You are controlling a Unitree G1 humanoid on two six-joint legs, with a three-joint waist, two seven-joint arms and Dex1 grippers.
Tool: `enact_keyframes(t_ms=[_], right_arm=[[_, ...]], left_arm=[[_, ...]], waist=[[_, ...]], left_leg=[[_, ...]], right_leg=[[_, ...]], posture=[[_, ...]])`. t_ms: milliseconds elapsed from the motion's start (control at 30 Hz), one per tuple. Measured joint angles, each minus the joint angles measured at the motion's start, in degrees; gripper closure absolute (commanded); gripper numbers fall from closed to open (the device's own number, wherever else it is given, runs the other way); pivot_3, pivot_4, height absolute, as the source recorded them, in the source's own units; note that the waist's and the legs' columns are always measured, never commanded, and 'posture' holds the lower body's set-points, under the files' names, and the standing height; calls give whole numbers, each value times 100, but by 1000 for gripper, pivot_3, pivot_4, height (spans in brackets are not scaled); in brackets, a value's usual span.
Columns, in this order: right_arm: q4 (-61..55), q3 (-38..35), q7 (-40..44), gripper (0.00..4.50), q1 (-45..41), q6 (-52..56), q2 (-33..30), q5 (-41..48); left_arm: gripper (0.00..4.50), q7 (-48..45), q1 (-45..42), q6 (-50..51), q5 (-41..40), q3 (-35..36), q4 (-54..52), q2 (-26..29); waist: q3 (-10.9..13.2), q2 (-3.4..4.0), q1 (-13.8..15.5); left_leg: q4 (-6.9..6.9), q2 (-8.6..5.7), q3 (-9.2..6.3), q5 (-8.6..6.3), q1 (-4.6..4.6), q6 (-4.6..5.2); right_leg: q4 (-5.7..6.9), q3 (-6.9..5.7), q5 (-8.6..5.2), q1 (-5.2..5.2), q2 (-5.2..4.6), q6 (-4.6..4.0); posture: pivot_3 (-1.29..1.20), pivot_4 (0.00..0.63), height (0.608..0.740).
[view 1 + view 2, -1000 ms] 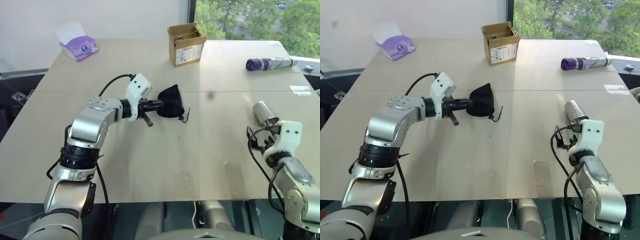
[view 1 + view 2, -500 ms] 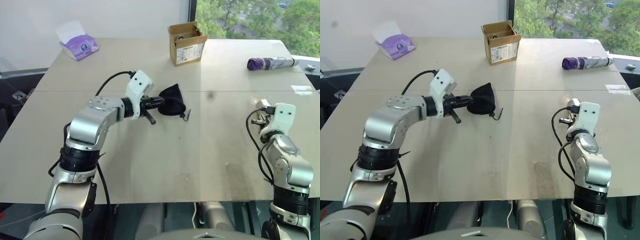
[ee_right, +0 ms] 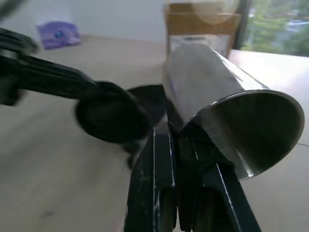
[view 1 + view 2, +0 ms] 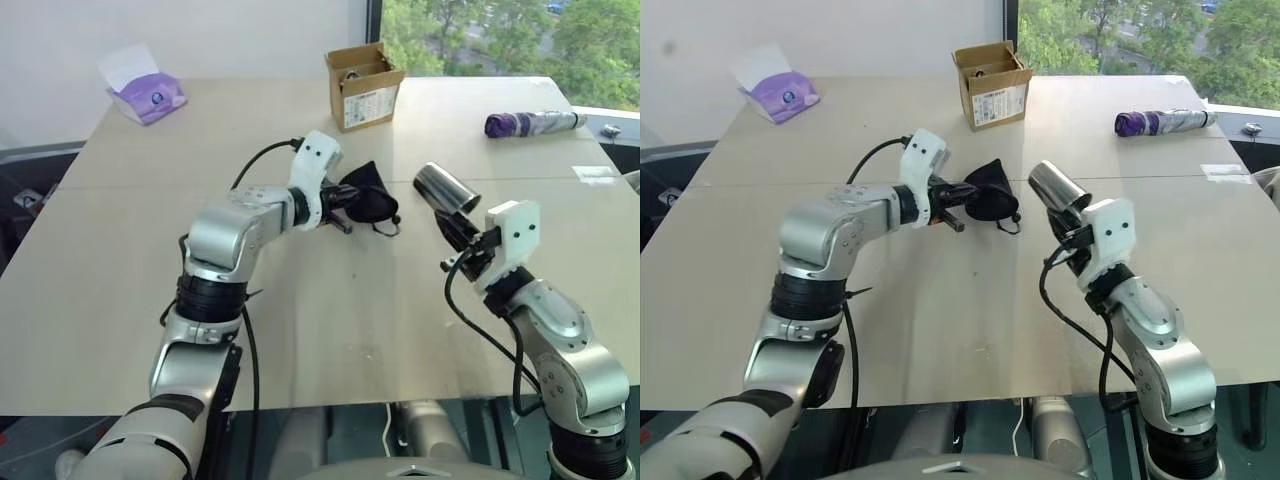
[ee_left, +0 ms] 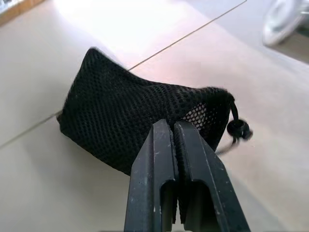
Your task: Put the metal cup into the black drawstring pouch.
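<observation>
Left claw (image 4: 345, 203) closed on the edge of the black drawstring pouch (image 4: 367, 203), which it holds over the middle of the tabletop (image 4: 120, 270); cord with its knot hangs off the pouch's right side. Right claw (image 4: 455, 232) closed on the rim of the metal cup (image 4: 446, 188), cup raised above the tabletop, tilted, closed end toward the pouch, just right of it, not touching. Cardboard box (image 4: 362, 84) and tissue pack (image 4: 140, 92) at far edge; purple-and-silver tube (image 4: 532, 123) far right.
</observation>
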Motion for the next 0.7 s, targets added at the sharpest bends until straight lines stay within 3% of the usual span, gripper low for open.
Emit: enact_keyframes(t_ms=[200,367,700], right_arm=[[-62,701,160,4476,-198,120,-242,-84],[632,1178,173,4476,-389,-66,-241,-489],[1653,1340,132,4476,-870,-390,-30,-1059]], left_arm=[[4500,297,-315,53,11,218,323,-292],[4500,302,-294,177,-90,207,219,-365],[4500,58,176,742,-448,8,-669,-82]], waist=[[0,0,8],[0,-1,9],[0,-1,2]], left_leg=[[-1,-2,-1,1,-1,-2],[-1,-2,1,2,-2,-3],[-3,-2,1,13,-2,-23]], right_leg=[[-2,-1,0,-1,-1,0],[-3,0,0,-3,-2,0],[-2,2,0,-4,-2,0]], posture=[[0,150,740],[0,150,740],[0,150,740]])
